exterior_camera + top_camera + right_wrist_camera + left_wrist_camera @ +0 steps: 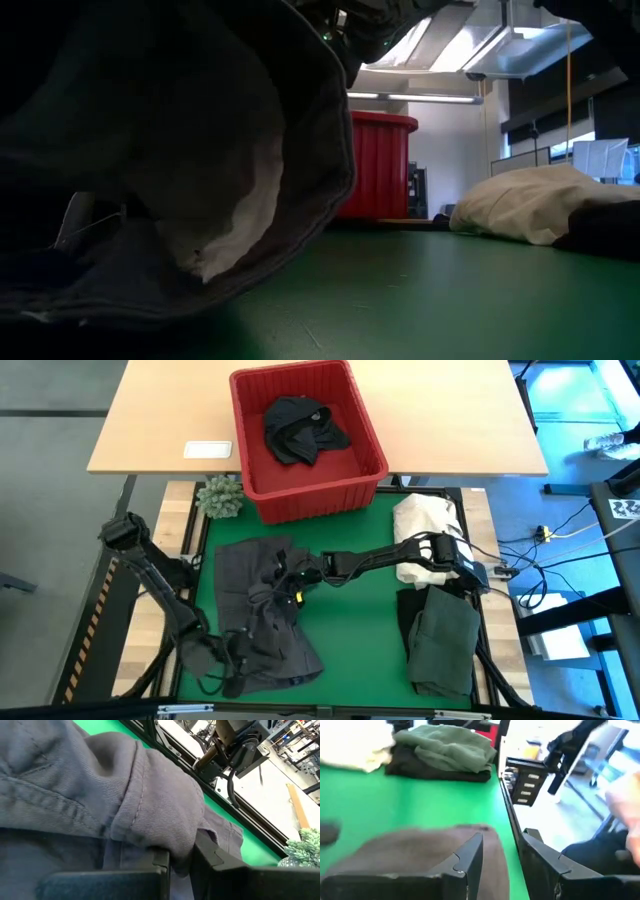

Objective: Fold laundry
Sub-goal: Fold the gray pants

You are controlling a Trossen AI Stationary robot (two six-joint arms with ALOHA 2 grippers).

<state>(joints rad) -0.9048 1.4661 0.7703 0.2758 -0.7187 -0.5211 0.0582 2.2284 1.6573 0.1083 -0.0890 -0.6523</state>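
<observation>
Grey garment (262, 610) fills lower left of high view on green mat (355, 630), long axis running top to bottom of frame, still crumpled. Right gripper (290, 582) pinches fold near its middle. Left gripper (222, 660) at its lower edge, fingers spread, holding nothing. You have folded stack (442, 645) at lower right; black piece (303, 428) waits in red basket (370, 435).

Overhead camera looks straight down; low one sits at mat level, perhaps against the grey garment (180, 180), red basket (378, 165) at twelve o'clock, shared with overhead.
</observation>
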